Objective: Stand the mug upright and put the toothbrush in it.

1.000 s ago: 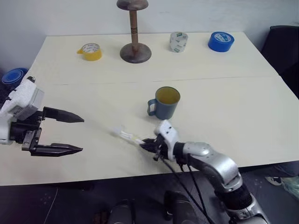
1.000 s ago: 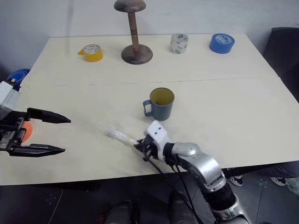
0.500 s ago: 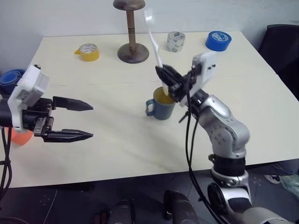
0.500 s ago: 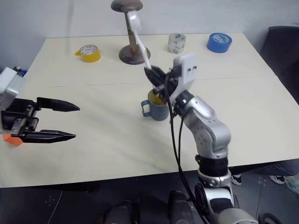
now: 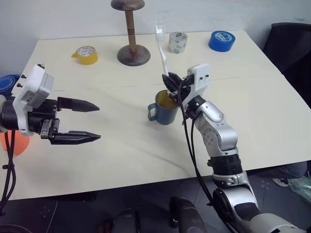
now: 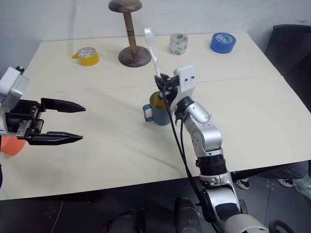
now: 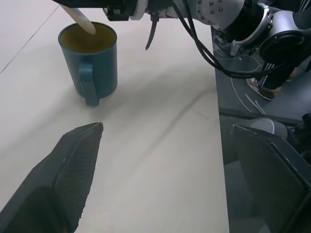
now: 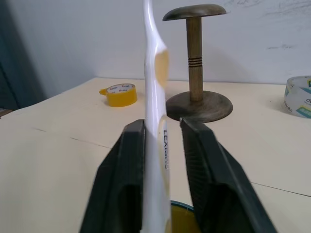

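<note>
Mug [image 5: 164, 108], dark blue-grey with a yellow inside, is standing upright near the middle of our table [image 5: 252, 111], its loop handle facing our left side. We are holding our right gripper [image 5: 171, 82] just above its rim, and the toothbrush [image 5: 162, 53] is standing nearly upright between the two black fingers [image 8: 127, 179], bristle end up and its lower end dipping into the mouth of the mug. In the right wrist view the fingers are sitting on either side of the white shaft with a slim gap showing on one side, so we cannot tell whether they are gripping it. Our left gripper [image 5: 93, 123] is hovering over the table's left part, well apart from the mug, its jaws spread wide with nothing between them. Along the far edge are sitting a yellow tape roll [image 5: 85, 54], a wooden stand [image 5: 129, 41], a clear tape roll [image 5: 178, 41] and a bright blue tape roll [image 5: 221, 40].
</note>
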Motion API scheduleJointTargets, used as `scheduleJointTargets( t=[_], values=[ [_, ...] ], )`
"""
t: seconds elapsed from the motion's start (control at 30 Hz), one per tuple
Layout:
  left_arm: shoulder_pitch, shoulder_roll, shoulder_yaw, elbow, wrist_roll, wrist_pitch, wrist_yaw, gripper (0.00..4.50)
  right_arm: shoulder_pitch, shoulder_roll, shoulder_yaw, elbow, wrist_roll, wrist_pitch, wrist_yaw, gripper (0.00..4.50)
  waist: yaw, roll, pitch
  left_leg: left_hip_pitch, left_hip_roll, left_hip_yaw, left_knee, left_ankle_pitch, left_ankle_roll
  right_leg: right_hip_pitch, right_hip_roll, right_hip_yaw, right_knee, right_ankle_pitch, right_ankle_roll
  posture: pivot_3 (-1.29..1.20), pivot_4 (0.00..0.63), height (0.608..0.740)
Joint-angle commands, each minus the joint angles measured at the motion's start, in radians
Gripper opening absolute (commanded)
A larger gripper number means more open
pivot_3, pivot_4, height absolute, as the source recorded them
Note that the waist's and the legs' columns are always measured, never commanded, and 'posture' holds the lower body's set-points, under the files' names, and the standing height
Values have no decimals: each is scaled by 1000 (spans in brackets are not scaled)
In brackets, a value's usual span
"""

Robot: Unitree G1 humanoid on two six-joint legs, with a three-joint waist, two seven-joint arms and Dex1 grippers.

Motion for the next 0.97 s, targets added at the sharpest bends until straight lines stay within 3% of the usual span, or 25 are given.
scheduleJointTargets(
  t=[0.03,0.2,0.37,0.43,0.57,0.7,0.8,0.97],
  values=[
    [-36,-8,-12,7,0,-13,6,4500,31,0,16,-95,-7,-11,-3,2310,1,0,0,0,0,0,0,0,0,0,0,0,0,0,0,0,150,740],
    [-74,-30,-51,32,16,-24,6,4500,112,-59,-13,-283,21,75,-11,4058,10,0,0,0,0,0,0,0,0,0,0,0,0,0,0,0,150,740],
    [-104,-50,-83,63,38,-47,0,4500,168,-160,-81,-448,92,221,-11,4058,13,0,0,-1,0,0,1,0,0,0,0,0,0,0,0,0,150,740],
    [-116,-56,-93,79,39,-49,-7,4500,164,-251,-159,-518,205,331,37,4058,13,0,0,0,0,0,1,0,0,0,0,0,0,0,0,0,150,740],
    [-141,-73,-109,120,53,-64,-20,4500,221,-681,-342,-557,487,591,380,4058,32,2,1,-1,-1,0,1,-1,1,0,-1,1,-1,0,1,0,150,740],
    [-163,-93,-125,152,74,-93,-30,4500,380,-1065,-483,-394,532,612,804,4058,62,1,1,-1,0,2,0,-2,3,1,0,1,-6,0,1,0,150,740],
    [-183,-98,-130,178,85,-105,-43,4500,348,-1152,-489,-228,531,617,854,4058,58,0,1,-1,0,7,3,-2,4,2,0,4,-8,1,1,0,150,740],
    [-208,-101,-139,217,110,-128,-67,4500,326,-1152,-440,-161,486,554,872,4058,60,0,1,3,0,9,3,-1,5,5,0,6,-8,2,1,0,150,740]
  ],
)
